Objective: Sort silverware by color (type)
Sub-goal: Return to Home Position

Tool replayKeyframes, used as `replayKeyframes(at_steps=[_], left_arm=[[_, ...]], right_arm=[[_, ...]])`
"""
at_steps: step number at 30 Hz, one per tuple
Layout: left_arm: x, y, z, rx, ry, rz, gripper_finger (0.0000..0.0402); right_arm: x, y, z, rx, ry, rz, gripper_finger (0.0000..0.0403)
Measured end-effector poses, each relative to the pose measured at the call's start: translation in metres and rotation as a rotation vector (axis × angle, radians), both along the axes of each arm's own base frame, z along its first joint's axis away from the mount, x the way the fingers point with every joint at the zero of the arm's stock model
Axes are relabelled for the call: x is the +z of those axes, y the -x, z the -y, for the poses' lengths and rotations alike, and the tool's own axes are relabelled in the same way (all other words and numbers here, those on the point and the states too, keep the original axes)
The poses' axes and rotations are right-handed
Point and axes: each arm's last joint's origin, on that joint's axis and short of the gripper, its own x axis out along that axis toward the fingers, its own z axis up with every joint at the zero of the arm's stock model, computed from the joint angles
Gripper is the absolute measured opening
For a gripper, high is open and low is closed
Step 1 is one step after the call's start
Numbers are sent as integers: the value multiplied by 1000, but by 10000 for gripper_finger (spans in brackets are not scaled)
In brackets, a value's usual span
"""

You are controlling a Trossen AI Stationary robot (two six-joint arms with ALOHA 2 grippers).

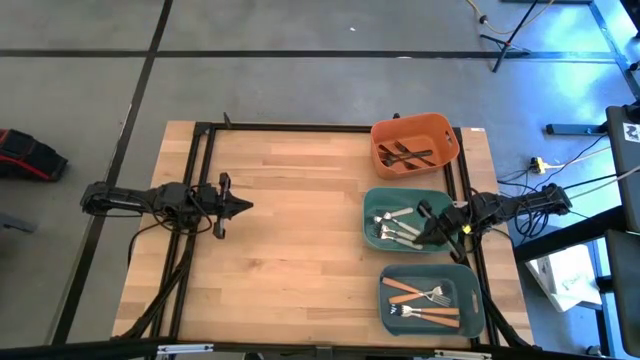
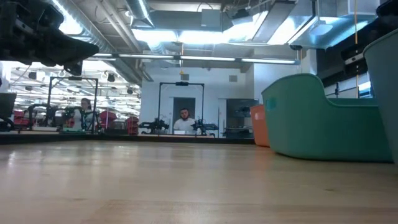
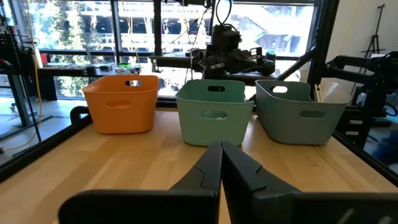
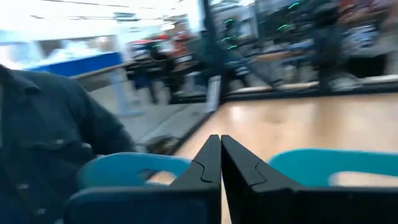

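The silverware lies sorted in three bins along the table's right side. Dark forks (image 1: 405, 155) are in the orange bin (image 1: 440, 128). Silver forks (image 1: 394, 228) are in the green bin (image 1: 372, 205). Forks with orange handles (image 1: 424, 295) are in the grey-blue bin (image 1: 470, 300). My left gripper (image 1: 248, 207) hovers level over the table's left part, shut and holding nothing; its fingertips (image 3: 221, 147) point at the bins. My right gripper (image 1: 422, 235) hangs over the green bin's right side, shut (image 4: 221, 140), with nothing between its fingers.
Bare wood fills the table's middle (image 1: 300, 230). A black frame (image 1: 200, 200) runs along the left and far edges. In the low view the green bin (image 2: 317, 121) stands at the right. A person in a dark jacket (image 4: 43, 137) shows in the right wrist view.
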Motion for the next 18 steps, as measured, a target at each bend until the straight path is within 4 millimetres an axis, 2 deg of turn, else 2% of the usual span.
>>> replayKeyframes(at_steps=[18], left_arm=[[0,0,0,0,0,0,2]], right_arm=[[0,0,-1,28,-2,0,3]])
